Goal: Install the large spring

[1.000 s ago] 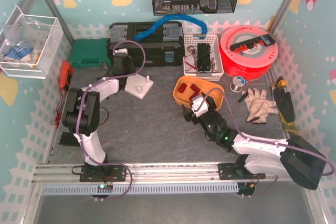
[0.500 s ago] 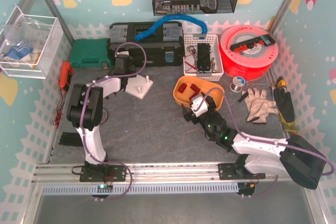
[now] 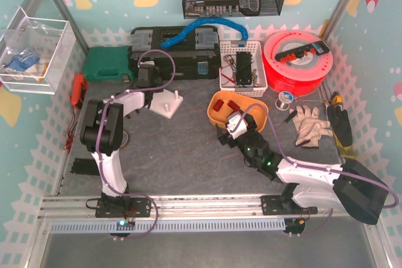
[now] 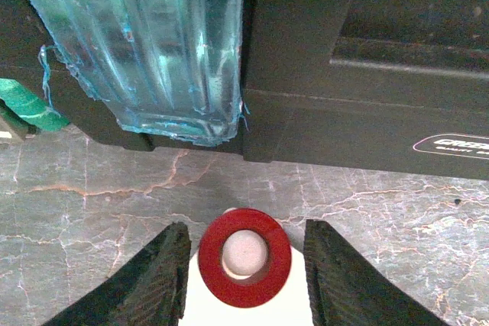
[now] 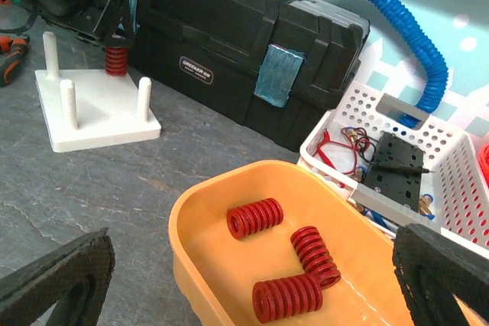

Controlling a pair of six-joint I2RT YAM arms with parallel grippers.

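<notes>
A red large spring (image 4: 244, 256) sits over a white peg of the white base plate (image 4: 252, 312). My left gripper (image 4: 244, 269) is open around it, with a gap between the spring and each dark finger (image 4: 160, 280). In the right wrist view the same spring (image 5: 115, 59) stands on the far peg of the base (image 5: 99, 112), under the left gripper. Three more red springs (image 5: 254, 219) lie in the orange bin (image 5: 199, 211). My right gripper (image 5: 252, 265) is open wide and empty, just short of the bin. From above, the left gripper (image 3: 152, 89) is over the base's (image 3: 168, 106) far left corner.
A black toolbox (image 3: 176, 54) with a blue hose stands right behind the base. A white basket (image 3: 242, 67) of cables sits behind the orange bin (image 3: 217, 100), with a red filament spool (image 3: 295, 61) and grey gloves (image 3: 311, 123) to the right. Three other pegs (image 5: 144, 97) stand bare.
The left arm moved down a little over the base plate's far corner, then held still. The right arm has barely moved.
</notes>
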